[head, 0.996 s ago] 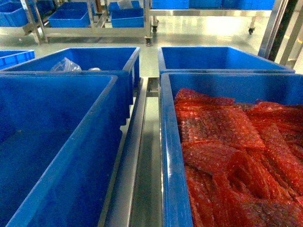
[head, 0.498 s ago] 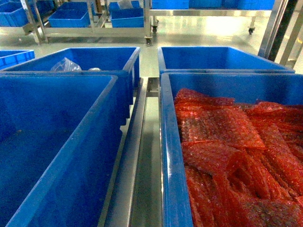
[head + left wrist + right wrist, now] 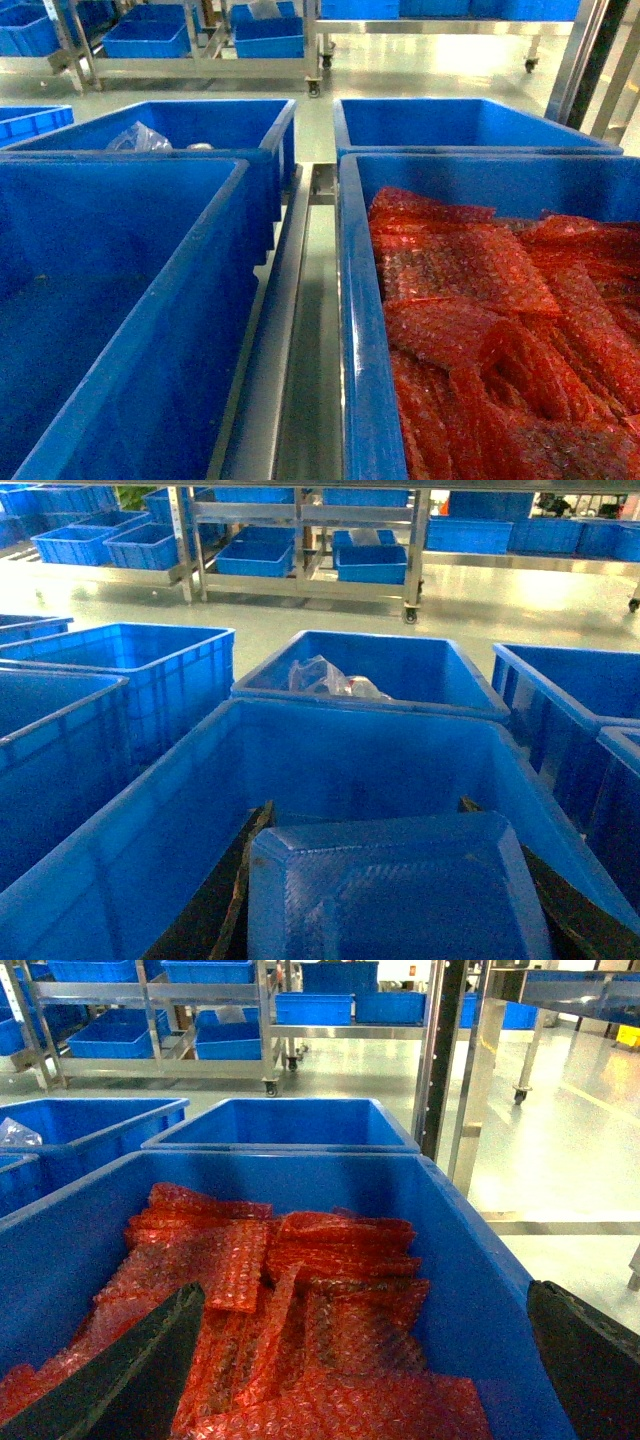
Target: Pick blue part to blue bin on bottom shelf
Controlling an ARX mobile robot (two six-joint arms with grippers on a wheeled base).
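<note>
- Comparing the head view with itself over the last second, nothing shifts: bins, wrap and floor sit exactly as they did, and no arm enters that view. I judge the carry as paused, with the placing not yet begun.
- Nearest in the left wrist view, the left gripper (image 3: 365,815) has its two dark fingers (image 3: 235,885) pressed against either side of the blue part (image 3: 400,900), so it looks clamped on it.
- The blue part is a flat panel with bevelled far corners. It lies level, broad face up, and hangs above the near left bin (image 3: 120,860).
- Its far edge runs left to right and the body reaches away from the wrist, towards the far side. The near end is cut off by the frame, so I cannot tell its true long axis.
- The right gripper (image 3: 365,1300) stands wide apart and holds nothing. It hovers over the near right bin (image 3: 480,1280), which is full of red bubble wrap (image 3: 330,1310).
- Just behind the near left bin, another blue bin (image 3: 350,690) holds a clear plastic bag (image 3: 325,675).
- Far across the floor stand steel racks (image 3: 300,580) with blue bins on their low tiers. The bottom shelf must be on such a rack, though I cannot tell which one.
- Either way, the part hangs well apart from any of them.
</note>
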